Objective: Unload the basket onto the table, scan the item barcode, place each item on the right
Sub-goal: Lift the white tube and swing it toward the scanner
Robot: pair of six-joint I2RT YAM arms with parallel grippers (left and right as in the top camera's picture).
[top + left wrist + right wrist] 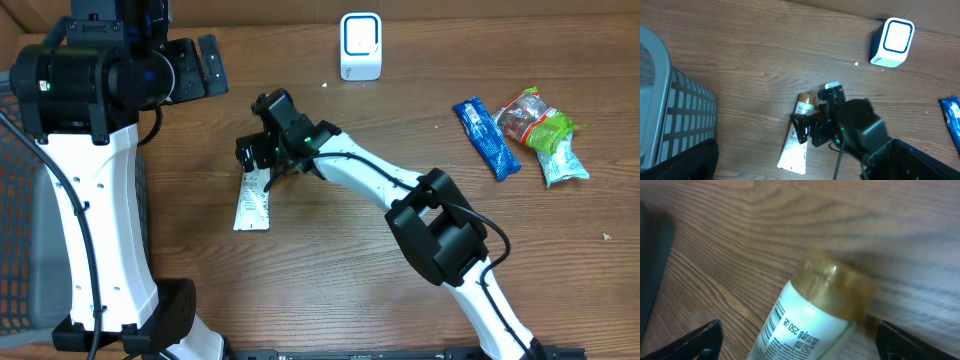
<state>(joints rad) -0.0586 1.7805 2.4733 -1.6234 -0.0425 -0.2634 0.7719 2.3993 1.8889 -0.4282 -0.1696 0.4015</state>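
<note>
A white tube (252,205) with a gold cap (835,287) lies flat on the wooden table. Its barcode (774,322) faces up in the right wrist view. My right gripper (262,160) hovers over the cap end, open, with one dark fingertip (702,340) on each side of the tube (805,330) and not touching it. In the left wrist view the tube (794,150) lies partly under the right gripper (812,130). The white scanner (360,46) stands at the back of the table. My left gripper (205,68) is raised at the far left, open and holding nothing.
A blue snack bar (487,137) and a red and green packet (540,125) lie at the right. A grey mesh basket (670,115) stands on the table's left side. The scanner (892,42) is beyond the tube in the left wrist view.
</note>
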